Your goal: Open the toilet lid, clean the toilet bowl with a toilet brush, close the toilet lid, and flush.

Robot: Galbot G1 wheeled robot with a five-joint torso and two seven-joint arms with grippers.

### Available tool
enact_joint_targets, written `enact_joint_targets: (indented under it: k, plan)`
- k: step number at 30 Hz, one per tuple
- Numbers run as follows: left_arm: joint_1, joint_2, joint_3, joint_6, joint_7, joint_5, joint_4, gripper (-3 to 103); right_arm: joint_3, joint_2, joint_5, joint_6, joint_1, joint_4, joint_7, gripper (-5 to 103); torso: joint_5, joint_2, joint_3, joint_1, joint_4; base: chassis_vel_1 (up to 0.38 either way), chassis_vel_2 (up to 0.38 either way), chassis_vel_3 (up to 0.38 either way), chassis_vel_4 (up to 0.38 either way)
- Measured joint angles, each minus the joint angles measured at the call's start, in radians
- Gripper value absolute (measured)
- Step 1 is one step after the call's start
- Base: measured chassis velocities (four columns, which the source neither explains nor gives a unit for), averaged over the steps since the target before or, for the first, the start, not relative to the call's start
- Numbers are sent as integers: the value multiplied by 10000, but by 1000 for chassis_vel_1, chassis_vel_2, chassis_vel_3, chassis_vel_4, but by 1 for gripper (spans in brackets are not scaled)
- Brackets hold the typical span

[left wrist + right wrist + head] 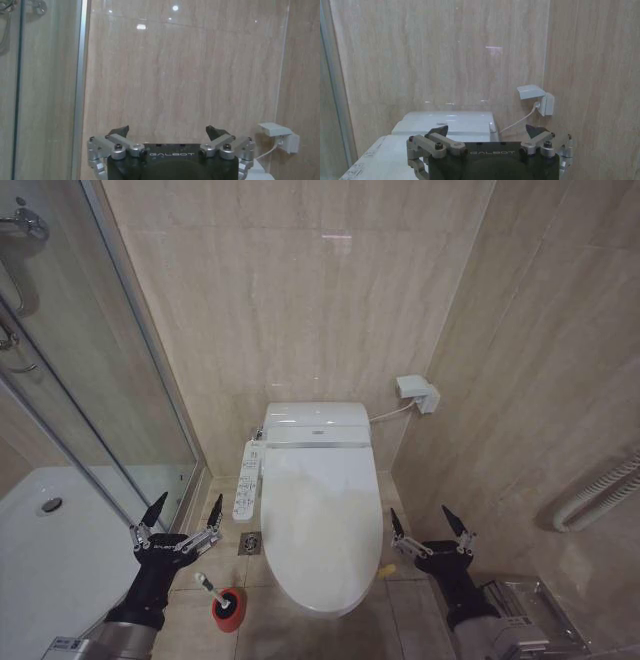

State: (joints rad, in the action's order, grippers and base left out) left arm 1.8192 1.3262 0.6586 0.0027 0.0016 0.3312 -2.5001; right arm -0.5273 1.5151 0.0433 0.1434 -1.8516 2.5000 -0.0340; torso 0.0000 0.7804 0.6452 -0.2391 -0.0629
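Between two released pincers, left [184, 513] and right [424, 523], the closed toilet lid [320, 525] runs lengthwise toward the wall

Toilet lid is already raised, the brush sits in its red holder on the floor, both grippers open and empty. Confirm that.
Not quite: the toilet lid is down, covering the bowl, as the head view shows. The rest holds: the toilet brush sits in its red holder on the floor, and the left gripper and right gripper are open and empty.
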Motion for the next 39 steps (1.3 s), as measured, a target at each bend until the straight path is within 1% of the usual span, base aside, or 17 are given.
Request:
enact_joint_targets:
  k: [10, 16, 17, 39]
  plan:
    - [-26, 20, -54, 45, 45, -39, 0, 98, 0, 0, 0, 0, 0, 0, 0, 100, 0, 0, 0, 0, 0, 0, 0, 0, 0]
    - [-30, 47, -89, 62, 44, -66, 0, 98, 0, 0, 0, 0, 0, 0, 0, 100, 0, 0, 0, 0, 0, 0, 0, 0, 0]
    - [-30, 51, -93, 63, 44, -69, 0, 100, 0, 0, 0, 0, 0, 0, 0, 100, 0, 0, 0, 0, 0, 0, 0, 0, 0]
    - [-25, 70, -139, 44, 65, -79, 0, 99, 0, 0, 0, 0, 0, 0, 0, 100, 0, 0, 0, 1, -1, -2, 2, 2, -2]
